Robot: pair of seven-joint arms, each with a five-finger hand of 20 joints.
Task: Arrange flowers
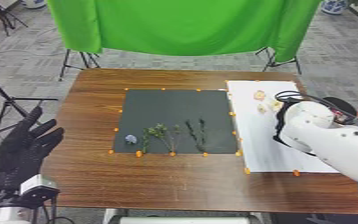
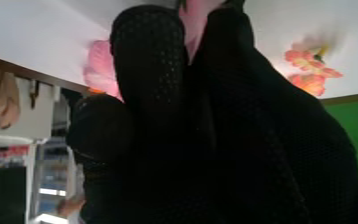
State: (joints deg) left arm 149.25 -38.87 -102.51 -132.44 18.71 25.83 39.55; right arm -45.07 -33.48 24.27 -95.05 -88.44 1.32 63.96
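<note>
At the table's left edge, my left hand (image 1: 20,150) is open, its fingers loosely spread and holding nothing. My right hand (image 1: 280,122), mostly hidden by its white wrist, is over the white sheet (image 1: 257,150). Pale flowers (image 1: 260,95) lie on the sheet beside it. In the right wrist view my right hand (image 2: 238,120) is partly closed, fingers bent. A pink flower (image 2: 102,67) shows beside and between them; contact cannot be told. Orange-pink flowers (image 2: 309,70) lie apart from the hand. A bluish flower (image 1: 131,139) and green stems (image 1: 162,134) lie on the dark mat (image 1: 171,110).
The brown table (image 1: 175,187) carries the mat and sheet side by side, with small orange pieces (image 1: 140,154) along their edges. A green cloth (image 1: 184,25) hangs beyond the far edge. Black stands (image 1: 11,100) are left of the table.
</note>
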